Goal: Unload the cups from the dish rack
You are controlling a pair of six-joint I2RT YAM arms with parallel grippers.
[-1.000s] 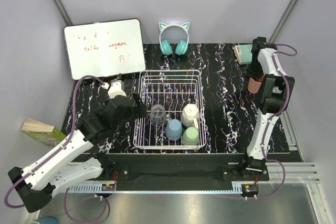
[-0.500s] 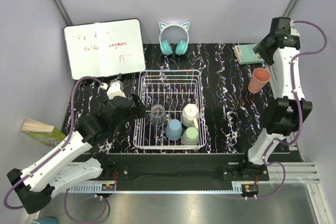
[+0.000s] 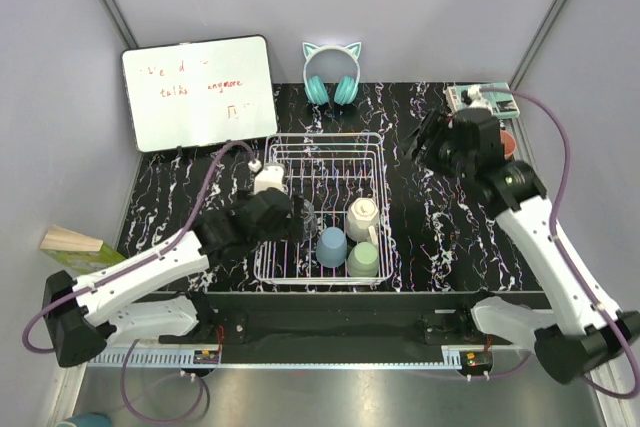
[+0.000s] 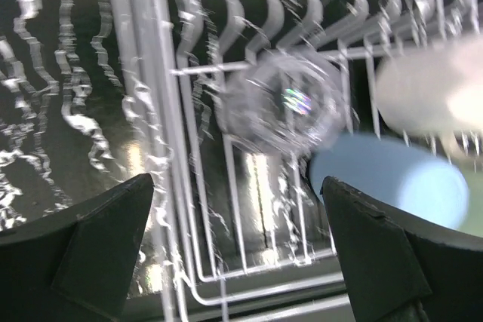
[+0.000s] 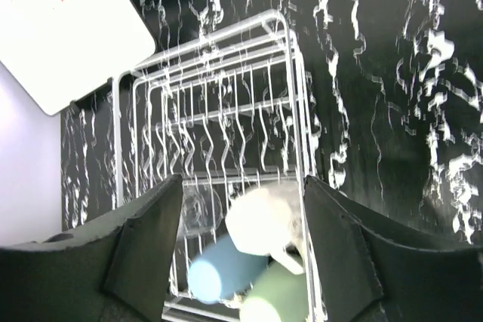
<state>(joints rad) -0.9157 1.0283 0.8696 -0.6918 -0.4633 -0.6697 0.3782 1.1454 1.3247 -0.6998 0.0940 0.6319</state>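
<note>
With my left gripper spread as wide as it goes and nothing in it, I'm lined up on the clear glass. It stands at the left side of the dish rack, just ahead of my fingers and not yet between them. That's the step in hand, I'd say: the reach for the glass. Next I need to ease forward past the rack's wire wall, get a finger on either side of the glass, and close gently, because it looks slippery. To its right the blue cup, the white mug and the green cup all sit in the rack. Over on the right, my right gripper hangs above the table, fingers parted, empty, facing the rack. A sliver of what looks like the pink cup shows behind that arm, outside the rack.
</note>
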